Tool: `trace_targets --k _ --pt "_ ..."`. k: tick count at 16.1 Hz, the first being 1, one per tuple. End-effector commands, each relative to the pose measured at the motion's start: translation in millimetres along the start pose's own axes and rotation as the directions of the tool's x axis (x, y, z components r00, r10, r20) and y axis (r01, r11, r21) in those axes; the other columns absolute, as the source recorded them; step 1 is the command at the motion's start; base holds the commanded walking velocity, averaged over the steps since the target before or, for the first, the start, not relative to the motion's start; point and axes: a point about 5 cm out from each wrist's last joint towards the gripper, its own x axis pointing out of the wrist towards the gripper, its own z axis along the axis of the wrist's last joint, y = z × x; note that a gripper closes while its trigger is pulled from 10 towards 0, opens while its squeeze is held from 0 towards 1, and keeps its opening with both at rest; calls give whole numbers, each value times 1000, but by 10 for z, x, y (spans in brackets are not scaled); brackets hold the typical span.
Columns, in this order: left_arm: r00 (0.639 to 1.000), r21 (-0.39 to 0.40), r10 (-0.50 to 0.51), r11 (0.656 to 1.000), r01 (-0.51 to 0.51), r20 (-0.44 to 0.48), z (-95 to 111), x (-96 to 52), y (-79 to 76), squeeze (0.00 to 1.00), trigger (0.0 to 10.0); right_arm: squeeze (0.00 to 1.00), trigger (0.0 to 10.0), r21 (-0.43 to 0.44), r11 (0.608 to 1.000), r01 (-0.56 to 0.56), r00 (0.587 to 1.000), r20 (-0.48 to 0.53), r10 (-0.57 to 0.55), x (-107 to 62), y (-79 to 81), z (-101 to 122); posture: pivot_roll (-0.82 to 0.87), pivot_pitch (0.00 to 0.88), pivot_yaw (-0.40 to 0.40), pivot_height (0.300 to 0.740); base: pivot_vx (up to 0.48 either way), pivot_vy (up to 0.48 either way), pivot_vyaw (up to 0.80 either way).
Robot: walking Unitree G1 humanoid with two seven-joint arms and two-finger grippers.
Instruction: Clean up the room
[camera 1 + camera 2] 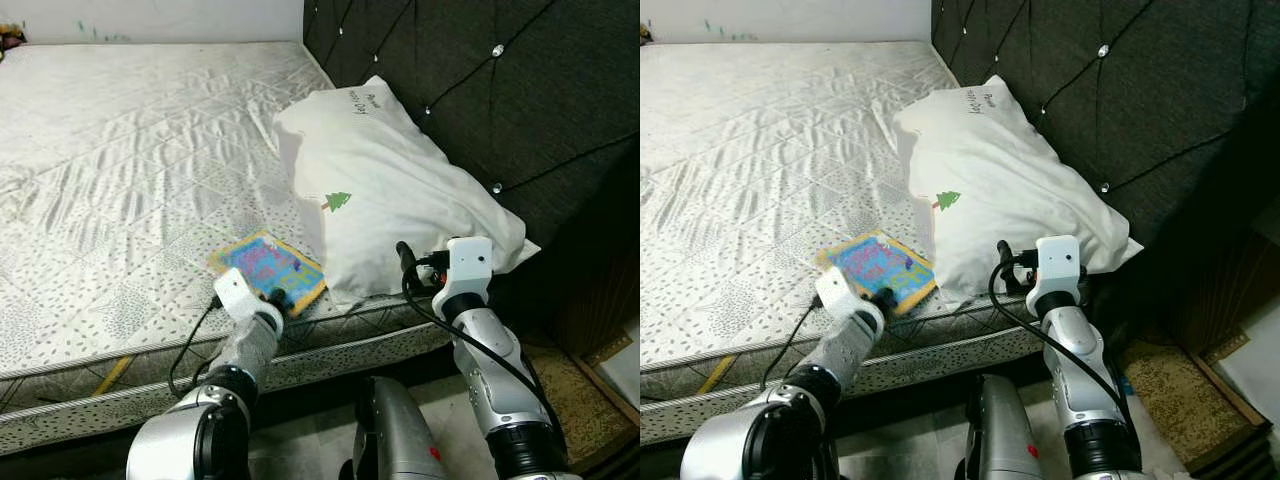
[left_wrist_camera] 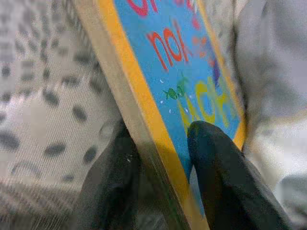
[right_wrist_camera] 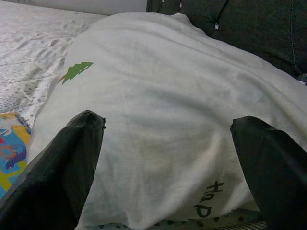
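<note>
We stand at the edge of a bare quilted mattress [image 1: 130,170], with a dark tufted headboard [image 1: 480,90] on our right and a white pillow [image 1: 390,190] leaning against it, a small green tree printed on its cover. A colourful book [image 1: 268,266] with a yellow border lies flat near the mattress edge, just beside the pillow's lower corner. Our left gripper [image 2: 163,177] has its fingers [image 2: 225,177] pinched onto the book's near edge, one above the cover and one below. Our right gripper [image 3: 168,158] faces the pillow's near end with its fingers [image 3: 57,167] spread wide, holding nothing.
</note>
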Motion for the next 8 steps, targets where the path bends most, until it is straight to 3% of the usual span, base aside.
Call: trace_targets --k 1,4,6,7,8 --pt "996 65 25 998 -19 -90 -200 -22 18 1000 10000 0 10000 -7 1000 14 1000 15 -14 24 -34 41 -148 20 -62 523 0 0 0" --pt "989 176 -3 984 30 -150 -289 -33 -36 1000 10000 0 10000 -12 1000 16 1000 15 -16 40 -40 50 -146 22 -64 523 0 0 0" --pt "979 287 -12 955 72 -206 -358 -46 -38 1000 10000 0 10000 -14 1000 20 1000 16 -20 48 -46 53 -144 25 -63 523 0 0 0" --pt "976 336 -11 938 86 -219 -371 -49 -24 957 10000 0 10000 -14 1000 21 1000 15 -21 47 -44 53 -144 27 -63 523 0 0 0" --pt "974 363 -15 927 99 -227 -377 -51 -18 847 10000 0 10000 -14 1000 22 1000 15 -21 46 -42 52 -142 28 -63 523 0 0 0"
